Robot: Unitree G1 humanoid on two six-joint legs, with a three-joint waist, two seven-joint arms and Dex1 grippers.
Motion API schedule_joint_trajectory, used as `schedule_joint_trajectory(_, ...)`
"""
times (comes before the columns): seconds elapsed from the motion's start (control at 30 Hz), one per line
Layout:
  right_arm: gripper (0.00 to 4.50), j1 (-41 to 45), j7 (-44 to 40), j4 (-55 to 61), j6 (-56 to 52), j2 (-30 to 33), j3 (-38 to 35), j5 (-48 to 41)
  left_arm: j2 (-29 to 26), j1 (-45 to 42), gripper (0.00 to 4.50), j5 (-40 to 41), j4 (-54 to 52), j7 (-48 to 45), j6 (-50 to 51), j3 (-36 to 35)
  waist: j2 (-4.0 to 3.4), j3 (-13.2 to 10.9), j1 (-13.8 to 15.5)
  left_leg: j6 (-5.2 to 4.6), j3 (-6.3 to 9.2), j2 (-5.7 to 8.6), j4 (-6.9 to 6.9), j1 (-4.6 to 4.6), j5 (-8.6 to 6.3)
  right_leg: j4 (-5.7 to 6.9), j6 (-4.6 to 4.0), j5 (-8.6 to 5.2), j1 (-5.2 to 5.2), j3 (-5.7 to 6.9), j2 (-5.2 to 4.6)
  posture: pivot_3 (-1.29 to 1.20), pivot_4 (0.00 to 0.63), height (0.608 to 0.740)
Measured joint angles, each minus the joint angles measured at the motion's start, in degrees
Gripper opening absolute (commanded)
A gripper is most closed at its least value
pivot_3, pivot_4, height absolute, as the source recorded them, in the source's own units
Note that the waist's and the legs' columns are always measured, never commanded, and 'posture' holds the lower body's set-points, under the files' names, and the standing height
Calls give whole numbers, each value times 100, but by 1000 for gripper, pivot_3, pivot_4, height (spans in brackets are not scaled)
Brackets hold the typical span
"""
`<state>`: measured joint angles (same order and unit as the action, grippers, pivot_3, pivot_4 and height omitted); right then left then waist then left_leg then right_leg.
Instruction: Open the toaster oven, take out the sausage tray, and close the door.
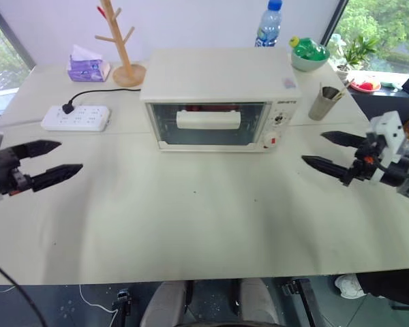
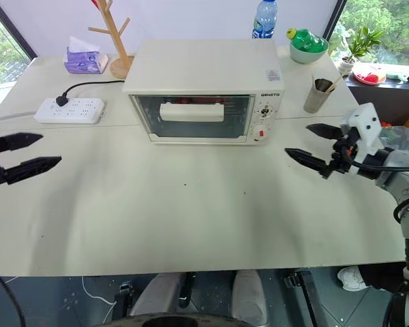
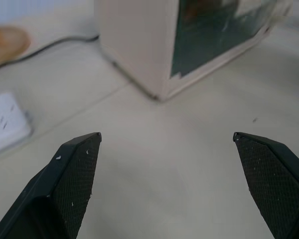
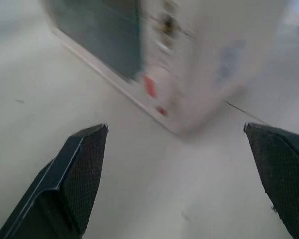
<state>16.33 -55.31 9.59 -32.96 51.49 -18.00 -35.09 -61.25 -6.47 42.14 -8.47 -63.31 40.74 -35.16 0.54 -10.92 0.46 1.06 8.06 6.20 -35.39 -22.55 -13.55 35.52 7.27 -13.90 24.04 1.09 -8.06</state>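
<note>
The cream-white toaster oven [image 1: 218, 82] stands at the back middle of the table, its glass door [image 1: 208, 124] shut with the wide bar handle [image 1: 208, 119] across it. Behind the glass, something reddish shows faintly; the sausage tray itself is hidden. My left gripper [image 1: 65, 158] hovers open over the table at the left, well apart from the oven. My right gripper [image 1: 320, 151] hovers open at the right, its fingers pointing toward the oven's knob side [image 4: 164, 30]. Nothing is between either pair of fingers.
A white power strip [image 1: 76, 117] with a black cable lies left of the oven. Behind it stand a tissue pack [image 1: 88, 66] and a wooden mug tree [image 1: 121, 48]. A water bottle [image 1: 269, 24], green bowl [image 1: 309, 54] and metal cup [image 1: 323, 102] sit at the back right.
</note>
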Motion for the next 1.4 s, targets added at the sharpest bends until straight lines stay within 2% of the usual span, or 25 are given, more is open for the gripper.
schedule_joint_trajectory(0.2,4500,767,415,499,-710,-472,545,-404,119,-1486,4491,496,-324,150,344,973,1,1,-8,11,-11,-23,-28,5,7,4,-11,27,-4,-26,37,0,150,736)
schedule_joint_trajectory(0.4,4500,1390,782,559,-815,-1171,1405,-221,316,-2311,4491,530,-313,-136,388,2081,4,1,-97,11,-24,-24,-48,3,8,7,-7,42,-3,-40,43,0,150,736)
schedule_joint_trajectory(0.53,4500,1711,886,385,-761,-1462,1784,8,399,-2684,4491,419,-92,-371,351,2503,4,1,-127,11,-27,-22,-52,3,8,8,-2,46,-1,-46,44,0,150,736)
schedule_joint_trajectory(0.93,4500,2254,817,-486,-417,-2151,2264,568,513,-2806,4491,198,146,-635,250,2730,5,1,-148,15,-32,-22,-61,3,11,57,-2,47,25,-62,48,0,150,736)
schedule_joint_trajectory(1.23,4500,2341,663,-474,-389,-2370,2336,561,554,-2810,4491,19,368,-587,197,2729,6,1,-153,15,-33,-21,-61,2,11,58,-2,47,28,-64,48,0,150,736)
schedule_joint_trajectory(1.4,4500,2135,646,-74,-470,-2391,2333,514,693,-2997,4491,-167,629,-525,68,2752,7,1,-164,15,-34,-23,-58,2,11,60,-2,47,33,-65,51,0,150,736)
